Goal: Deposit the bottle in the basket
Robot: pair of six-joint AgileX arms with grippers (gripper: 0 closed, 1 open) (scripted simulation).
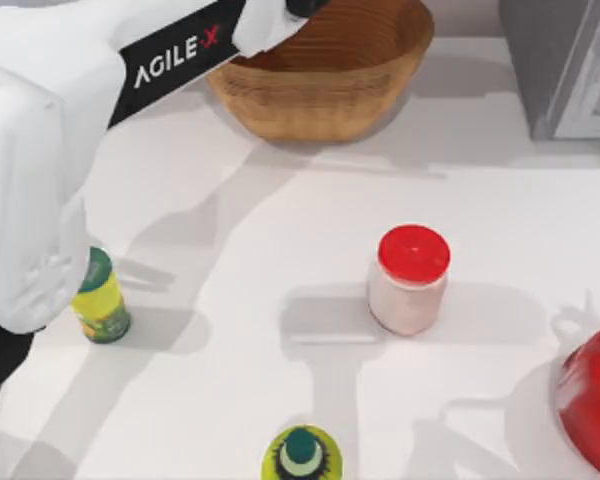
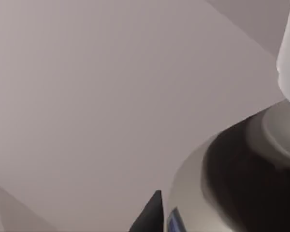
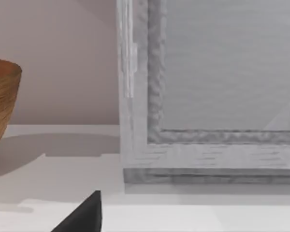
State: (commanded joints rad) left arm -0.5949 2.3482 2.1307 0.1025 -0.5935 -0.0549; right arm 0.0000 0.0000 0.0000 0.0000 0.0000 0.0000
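Note:
The wicker basket (image 1: 330, 90) stands at the back middle of the table, and its edge also appears in the right wrist view (image 3: 0, 101). My left arm reaches over its rim, with the left gripper (image 1: 302, 6) at the top edge of the top view. In the left wrist view the bottle (image 2: 241, 183) sits very close, dark brown with a grey label and a white cap. A black fingertip (image 2: 152, 215) lies right beside it, so the gripper is shut on the bottle. My right gripper (image 3: 82, 215) is out of the top view, facing the cabinet at the back right of the table.
A white jar with a red lid (image 1: 410, 280) stands mid-table. A yellow-green bottle (image 1: 100, 300) is at the left and another green-capped one (image 1: 302, 455) at the front edge. A red vessel (image 1: 592, 400) sits at the right edge. A grey framed cabinet (image 1: 565, 65) stands back right.

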